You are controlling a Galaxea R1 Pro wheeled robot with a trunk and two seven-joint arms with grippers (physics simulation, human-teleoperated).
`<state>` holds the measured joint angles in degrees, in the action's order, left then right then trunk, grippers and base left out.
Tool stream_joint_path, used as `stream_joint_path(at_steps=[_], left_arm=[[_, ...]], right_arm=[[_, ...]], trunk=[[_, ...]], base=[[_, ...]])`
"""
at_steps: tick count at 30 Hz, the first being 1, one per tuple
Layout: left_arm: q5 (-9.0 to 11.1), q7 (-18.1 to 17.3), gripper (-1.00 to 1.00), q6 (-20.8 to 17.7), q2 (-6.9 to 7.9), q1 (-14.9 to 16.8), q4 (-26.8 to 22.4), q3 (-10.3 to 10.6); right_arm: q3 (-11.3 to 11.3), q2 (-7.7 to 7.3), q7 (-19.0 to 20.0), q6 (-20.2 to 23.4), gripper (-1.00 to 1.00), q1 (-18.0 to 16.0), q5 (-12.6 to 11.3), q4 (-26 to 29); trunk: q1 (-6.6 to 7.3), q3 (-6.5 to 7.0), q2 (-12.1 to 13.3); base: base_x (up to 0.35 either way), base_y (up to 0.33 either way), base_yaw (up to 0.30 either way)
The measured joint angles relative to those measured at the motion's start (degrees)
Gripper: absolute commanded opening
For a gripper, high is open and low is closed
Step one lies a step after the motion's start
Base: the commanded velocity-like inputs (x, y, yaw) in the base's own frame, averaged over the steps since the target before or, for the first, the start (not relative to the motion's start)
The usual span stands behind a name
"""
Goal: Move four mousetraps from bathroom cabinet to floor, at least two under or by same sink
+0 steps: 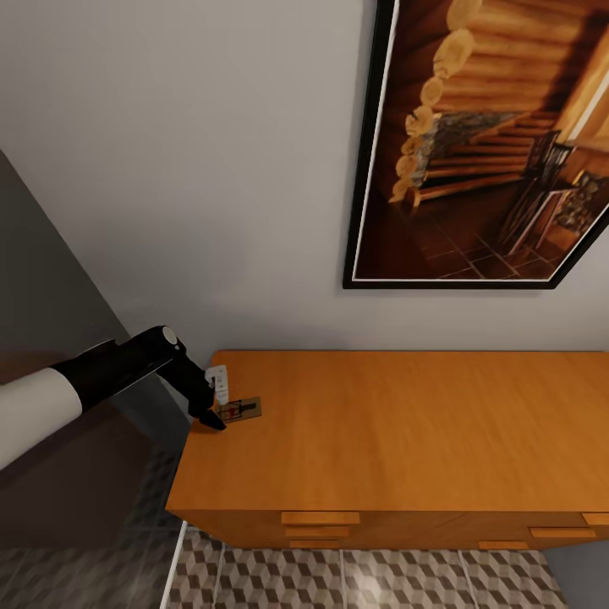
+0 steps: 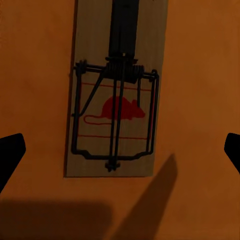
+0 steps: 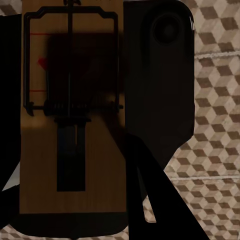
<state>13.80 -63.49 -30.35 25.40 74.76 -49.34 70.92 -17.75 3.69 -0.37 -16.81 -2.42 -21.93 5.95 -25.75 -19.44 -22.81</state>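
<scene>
On cabinet (image 1: 406, 423), one mousetrap (image 1: 240, 411), left gripper (image 1: 213, 416) spread, right gripper (image 3: 75, 120) clamping second mousetrap (image 3: 70, 165).

plain grey wall (image 1: 194, 169) w/ a dark-framed log-interior picture (image 1: 499, 144) hung at right, dark tinted panel (image 1: 42, 279) at left, all softly lit.

The left gripper (image 1: 218, 420) covers one end of a mousetrap (image 1: 241, 411) on the cabinet (image 1: 406, 431), whose right end runs off-frame. In the left wrist view only its fingertips (image 2: 11, 150) show. The picture (image 1: 491, 144) is cropped.
</scene>
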Motion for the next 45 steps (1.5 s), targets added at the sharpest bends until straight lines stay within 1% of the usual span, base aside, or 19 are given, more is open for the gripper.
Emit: stream_joint_path(at_steps=[14, 45], left_arm=[[0.02, -0.29, 1.0, -0.21, -0.22, 0.42, 0.01, 0.06], [0.17, -0.32, 1.0, -0.36, -0.23, 0.52, 0.06, 0.06]], right_arm=[[-0.01, 0.04, 0.0, 0.0, -1.0, 0.0, 0.0, 0.0], [-0.05, 0.07, 0.0, 0.0, -1.0, 0.0, 0.0, 0.0]], trunk=[[0.03, -0.91, -0.05], [0.04, -0.98, -0.06]], base=[[0.0, 0.0, 0.0], [0.0, 0.0, 0.0]])
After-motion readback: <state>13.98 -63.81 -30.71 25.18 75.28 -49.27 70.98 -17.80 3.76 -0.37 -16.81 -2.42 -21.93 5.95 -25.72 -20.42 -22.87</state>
